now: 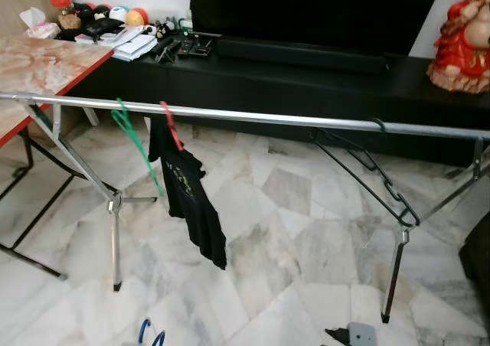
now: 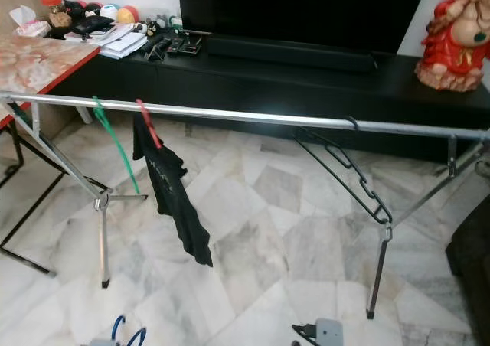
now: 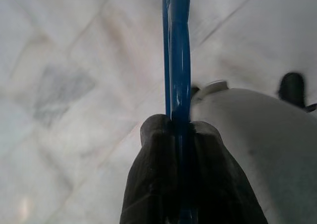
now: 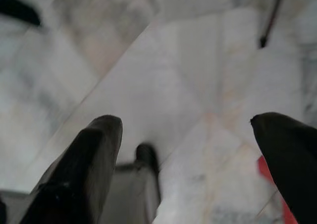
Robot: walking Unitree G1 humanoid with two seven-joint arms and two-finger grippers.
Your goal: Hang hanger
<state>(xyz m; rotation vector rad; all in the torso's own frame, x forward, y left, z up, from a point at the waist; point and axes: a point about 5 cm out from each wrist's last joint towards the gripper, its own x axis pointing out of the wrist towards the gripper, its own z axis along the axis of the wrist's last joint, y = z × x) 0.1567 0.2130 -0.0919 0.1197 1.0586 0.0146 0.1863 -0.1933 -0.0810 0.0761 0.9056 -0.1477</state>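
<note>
**Blue hanger in hand, steel rail waiting ahead**

Marble-topped table is sitting in the upper left of the head views, its red edge just behind the left end of the steel rail that is crossing the frame from edge to edge on folding legs. Along the rail, left to right, a green hanger is hanging bare, then a red hanger is carrying a black shirt that is drooping towards the marble floor, and further right a black hanger is hooked on and tilting down to the stand's right leg. The wide stretch between red and black is standing bare — the likeliest spot for one more hook, I judge.

At the bottom left of the left eye view, the blue hanger is just peeking up. In the left wrist view, the left gripper is pinching the blue hanger's thin bar between its black fingers, clamped tight so it cannot swing as it is lifted. It is being held low, well short of the rail, so hanging is not yet done.

At the bottom right, the right gripper is pointing at the floor, fingers spread wide and gripping nothing — free to steady things if needed.
</note>
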